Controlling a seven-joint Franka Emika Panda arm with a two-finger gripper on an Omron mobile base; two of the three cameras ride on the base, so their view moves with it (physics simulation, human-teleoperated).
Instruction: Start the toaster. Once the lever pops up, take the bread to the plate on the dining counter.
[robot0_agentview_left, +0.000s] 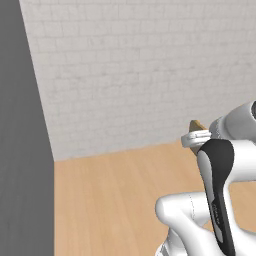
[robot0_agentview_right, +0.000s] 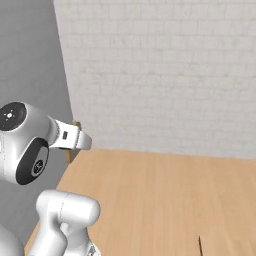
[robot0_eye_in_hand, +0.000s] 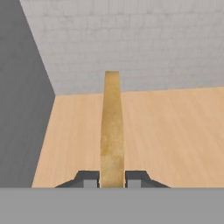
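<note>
Gripper (robot0_eye_in_hand: 112, 178) clamped tight on the bread (robot0_eye_in_hand: 112, 131) in hand view: two dark finger tips (robot0_eye_in_hand: 89, 179) pressed vs. the slice's flat faces, one each side, no gap visible btwn pad & crust. Slice seen edge-on there, a narrow tan strip running straight up from btwn the tips toward the white brick wall (robot0_eye_in_hand: 144, 43), lower end pinched, upper end free & past the far edge of the wood floor (robot0_eye_in_hand: 175, 131) in the pic. Held clear of the floor, not resting on anything. Mottled darker brown in the middle, paler nr the pinched end. In left base view just a small tan corner of bread (robot0_agentview_left: 198, 124) poking up above the white hand, rest hidden behind arm; fingers not visible there, so grip not readable from that side. In right base view a thin tan sliver (robot0_agentview_right: 73, 145) below & behind the white wrist block, at the seam btwn grey side wall (robot0_agentview_right: 30, 60) & brick wall; mostly hidden too. Bread thus straight ahead of the pincer, along its axis, upright on edge, centred btwn the jaws. Surroundings: light wood floor ahead, grey wall at left, brick wall across the back. Small dark mark on floor (robot0_agentview_right: 199, 244) nr bottom of right base view, too small to ID.
</note>
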